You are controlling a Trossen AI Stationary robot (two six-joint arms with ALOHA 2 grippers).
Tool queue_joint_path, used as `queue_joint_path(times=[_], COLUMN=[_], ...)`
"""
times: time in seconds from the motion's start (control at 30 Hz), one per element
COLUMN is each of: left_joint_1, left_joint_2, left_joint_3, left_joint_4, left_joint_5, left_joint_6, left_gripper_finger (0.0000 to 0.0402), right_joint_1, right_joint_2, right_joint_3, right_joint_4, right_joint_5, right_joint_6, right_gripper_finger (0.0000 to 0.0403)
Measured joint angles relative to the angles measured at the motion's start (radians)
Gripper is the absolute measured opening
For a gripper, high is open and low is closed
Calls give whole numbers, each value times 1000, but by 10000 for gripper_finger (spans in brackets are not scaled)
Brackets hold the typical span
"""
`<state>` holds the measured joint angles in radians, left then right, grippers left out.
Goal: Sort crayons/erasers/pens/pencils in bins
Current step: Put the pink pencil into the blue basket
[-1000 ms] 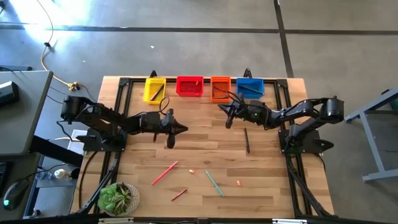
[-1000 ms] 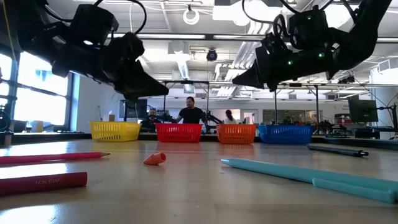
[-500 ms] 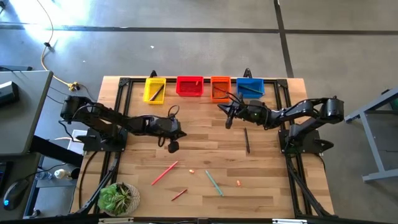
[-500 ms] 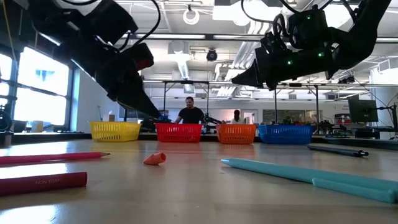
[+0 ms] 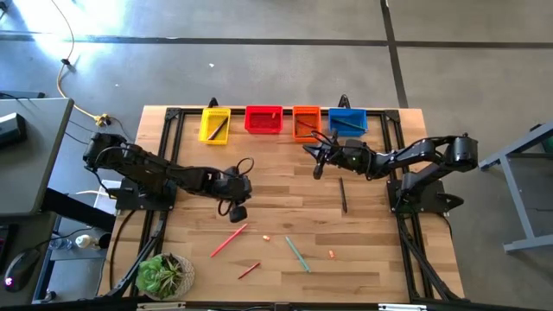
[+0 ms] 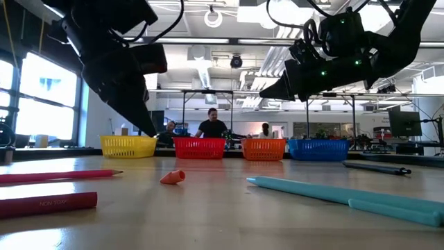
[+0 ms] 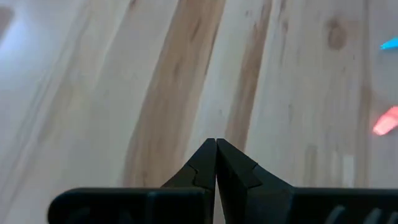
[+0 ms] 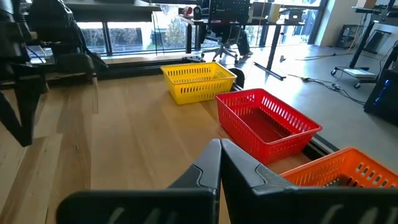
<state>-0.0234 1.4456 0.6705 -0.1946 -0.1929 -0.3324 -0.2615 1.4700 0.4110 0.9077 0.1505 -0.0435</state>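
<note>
The wooden table carries the whole job, and judged from how things lie, the sorting is only partly done. Along its far edge stand the four bins in a row: the yellow bin with a dark stick in it, the red bin, the orange bin with something dark inside that I cannot name, and the blue bin. Left loose on the boards, all on the near side of the yellow bin, are a dark pen off toward the right arm, a long red stick, a teal stick, a shorter red stick, and the two erasers, the other a paler nub between the long red stick and the teal one. The left gripper hangs low, nearer than the yellow bin and just beyond the long red stick, fingers pressed together on nothing. The right gripper is raised over the boards just in front of the orange bin, tips likewise together and empty. There is open board between the two arms and around each loose piece; the near edge lies close in front of the short red stick, and a potted plant occupies the near left corner.
</note>
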Motion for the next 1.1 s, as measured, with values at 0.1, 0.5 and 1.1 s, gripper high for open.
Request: queue_joint_path(times=[0.1, 0.5, 1.1], left_joint_1=[-25, -164, -325], left_joint_2=[0, 0, 8], left_joint_3=[1, 1, 1], left_joint_4=[2, -110, -181], left_joint_5=[16, 53, 50], left_joint_6=[-32, -173, -517], left_gripper_finger=[0, 1, 96], right_joint_1=[0, 0, 0], right_joint_2=[0, 0, 0], right_joint_3=[0, 0, 0], right_joint_4=[0, 1, 2], right_joint_5=[3, 2, 2], right_joint_6=[0, 13, 20], right_gripper_finger=[0, 0, 0])
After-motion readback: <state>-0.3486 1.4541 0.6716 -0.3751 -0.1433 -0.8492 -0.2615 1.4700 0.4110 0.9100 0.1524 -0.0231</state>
